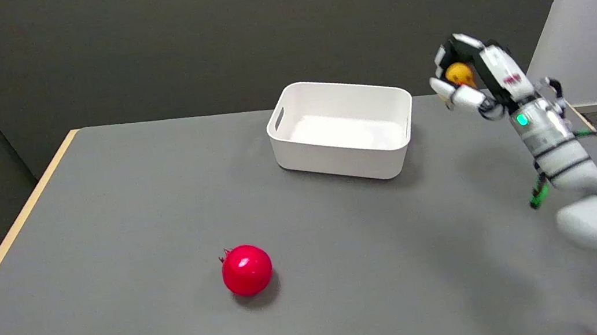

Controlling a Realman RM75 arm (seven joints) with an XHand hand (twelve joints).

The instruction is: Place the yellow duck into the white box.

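We have the yellow duck (459, 73) held up in the air, off to the right of the white box (342, 128) and a little above its rim, with the fingers (455, 94) of the right hand (472, 76) curled around it so that only a patch of yellow shows between them. The step in hand, as we judge it, is the carry across to the box. To do it well we should keep the grip as it is, hold the duck above the level of the rim, and travel left until it hangs over the middle of the white floor, not over the near-right wall; only then lower and loosen. The box is open-topped and looks empty, so there is room to drop in. The grey table (108, 229) between hand and box is bare. The red pomegranate (247, 269) sits well apart, toward the near edge, out of our path. The table's right edge lies near the forearm.
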